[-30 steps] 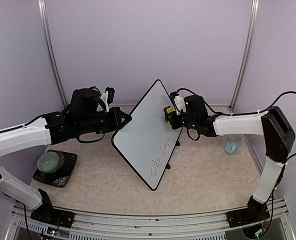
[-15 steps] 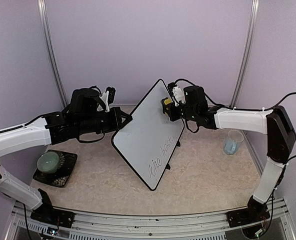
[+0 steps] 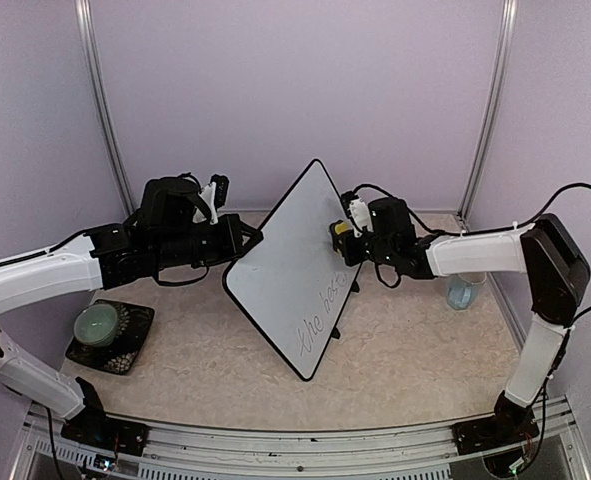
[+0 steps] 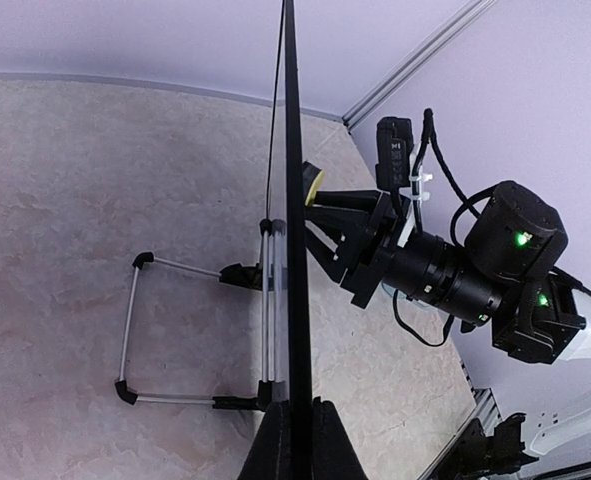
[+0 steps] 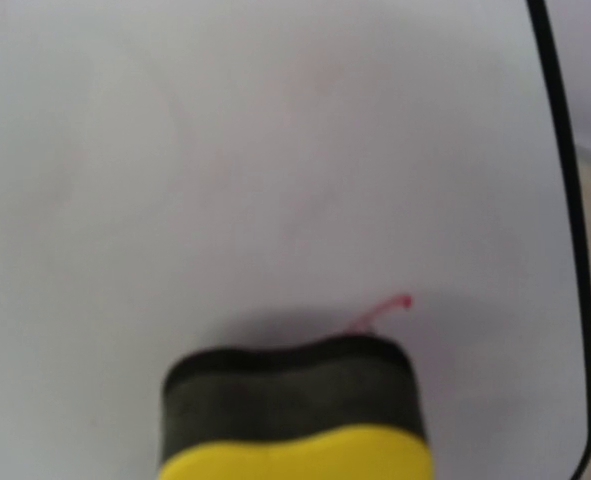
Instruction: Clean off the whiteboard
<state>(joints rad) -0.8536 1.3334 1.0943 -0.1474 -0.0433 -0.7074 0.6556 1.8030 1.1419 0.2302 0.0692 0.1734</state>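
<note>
**Q:** What sits at the far left of the table (image 3: 405, 345)?
**A:** A pale green bowl (image 3: 99, 322) on a dark mat (image 3: 135, 350), well apart from the work and with no visible part in it.

**Q:** And the left gripper?
**A:** The left gripper (image 3: 252, 238) is clamped tight on the left edge of the whiteboard (image 3: 280, 255). The left wrist view shows the black frame running straight into its closed fingers. The likely reason is to brace the board so that it neither slides nor tips under the wiping.

**Q:** Where is the board itself?
**A:** Mid-table between the two arms, propped on its wire stand (image 4: 175, 335), with its face turned toward the right arm. Dark handwriting (image 3: 322, 312) runs along its lower part, so the job looks far from done.

**Q:** The right side?
**A:** The right gripper (image 3: 345, 236) is closed part-way around a yellow eraser (image 3: 340, 229). The eraser's dark pad is set against the board's upper right area, just beside a small red stroke (image 5: 387, 308). A clear cup (image 3: 462, 292) stands near the table's right edge, apart from it all.
</note>
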